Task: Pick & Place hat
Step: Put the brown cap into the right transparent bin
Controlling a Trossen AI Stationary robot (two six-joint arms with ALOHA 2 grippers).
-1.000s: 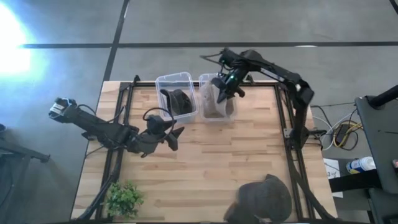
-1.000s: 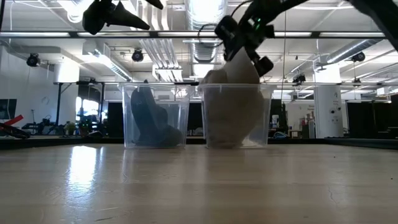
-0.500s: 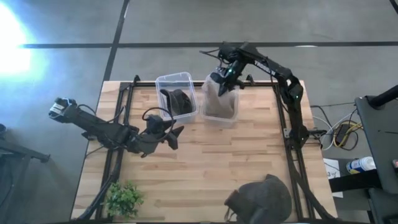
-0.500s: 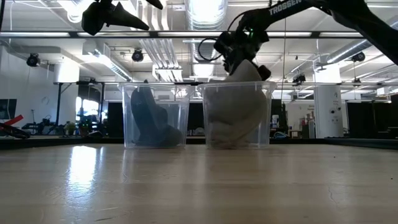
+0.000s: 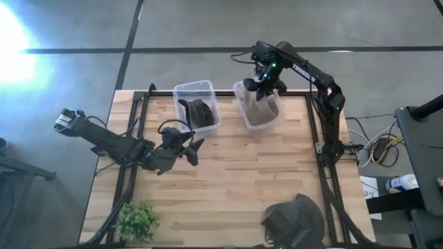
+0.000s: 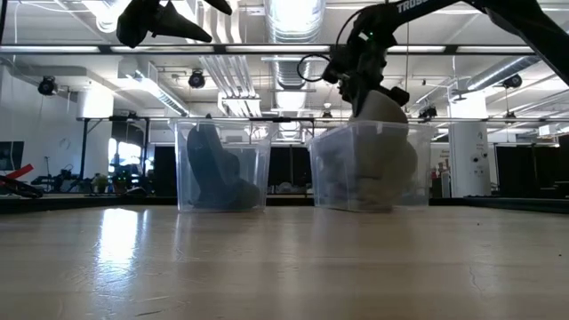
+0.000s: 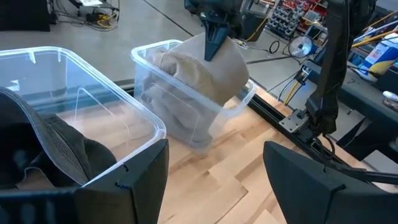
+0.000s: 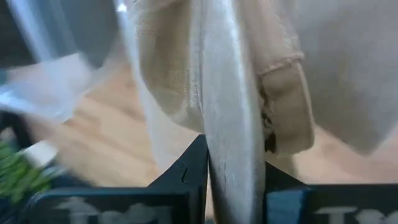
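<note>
Right wrist view shows the right gripper [image 8: 235,186] pinching a fold of the beige hat [image 5: 261,107], which fills the clear right bin [image 5: 243,93] beside the bin with a dark hat [image 5: 199,111], while the left gripper [image 5: 192,151] hovers spread over the table [image 5: 242,180].

2 dark jointed arms with looped black cables; the right arm [image 5: 315,72] carries white Trossen lettering
</note>
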